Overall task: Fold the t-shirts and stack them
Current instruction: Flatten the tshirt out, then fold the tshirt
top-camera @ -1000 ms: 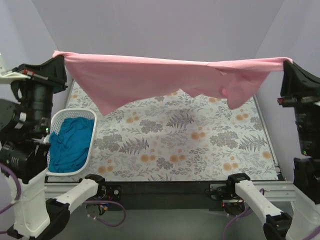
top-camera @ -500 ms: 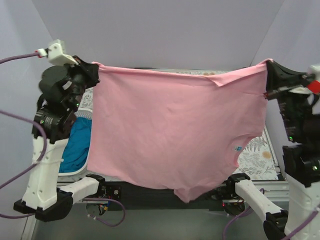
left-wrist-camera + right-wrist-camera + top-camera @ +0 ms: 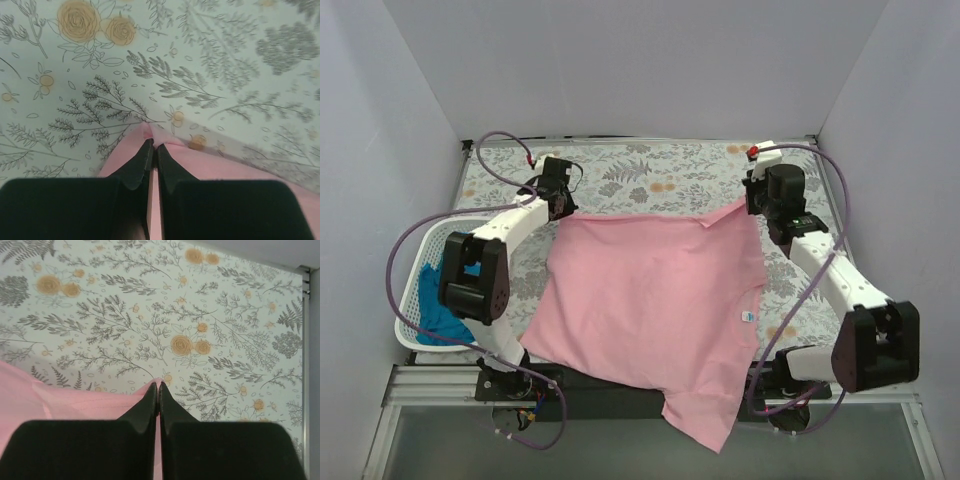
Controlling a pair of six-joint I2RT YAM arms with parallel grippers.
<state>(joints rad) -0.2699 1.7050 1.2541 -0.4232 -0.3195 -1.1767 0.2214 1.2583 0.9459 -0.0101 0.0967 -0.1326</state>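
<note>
While the pink t-shirt [image 3: 650, 300] lies spread on the flowered table [image 3: 650, 170], its near hem hanging over the front edge, the left gripper [image 3: 154, 150] and the right gripper [image 3: 158, 388] each pinch a far corner, jaws pressed together. A white tag [image 3: 747, 316] near its right edge carries a blue mark too small to read. The teal t-shirt [image 3: 438, 300] sits crumpled in the white basket [image 3: 425, 238].
</note>
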